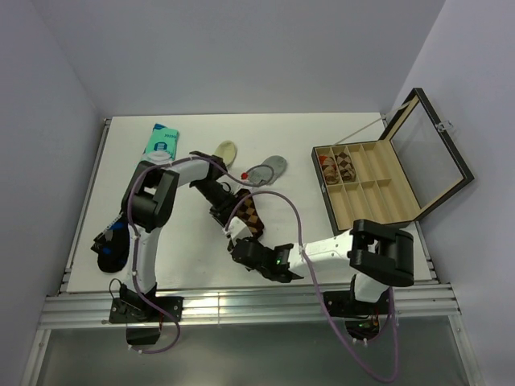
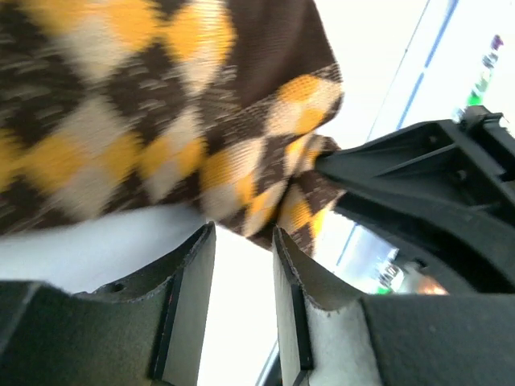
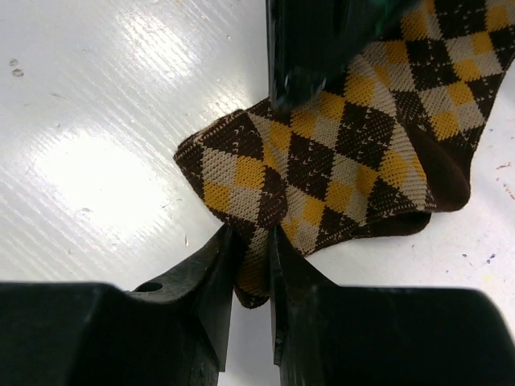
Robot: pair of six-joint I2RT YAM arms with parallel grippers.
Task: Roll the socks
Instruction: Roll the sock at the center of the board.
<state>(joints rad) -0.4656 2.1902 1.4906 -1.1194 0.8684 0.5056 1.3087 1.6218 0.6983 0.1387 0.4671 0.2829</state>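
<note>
Right wrist view tells it best: right gripper (image 3: 251, 241) is pinched onto the near corner of the argyle sock (image 3: 346, 153), which runs diagonally away to the upper right of frame. Left gripper (image 2: 244, 235) is further up it, jaws slightly apart with nothing between, cloth just past the tips. Sock lies mid-table (image 1: 322, 133), mostly hidden under both arms from above, far end cut off

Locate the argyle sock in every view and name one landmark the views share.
Top external: argyle sock mid-picture, just above the right gripper.
Left wrist: argyle sock fills the upper left.
Right wrist: argyle sock centre-right.
Shared landmark: the right gripper, shut on the sock's corner, shows in all three.
</note>
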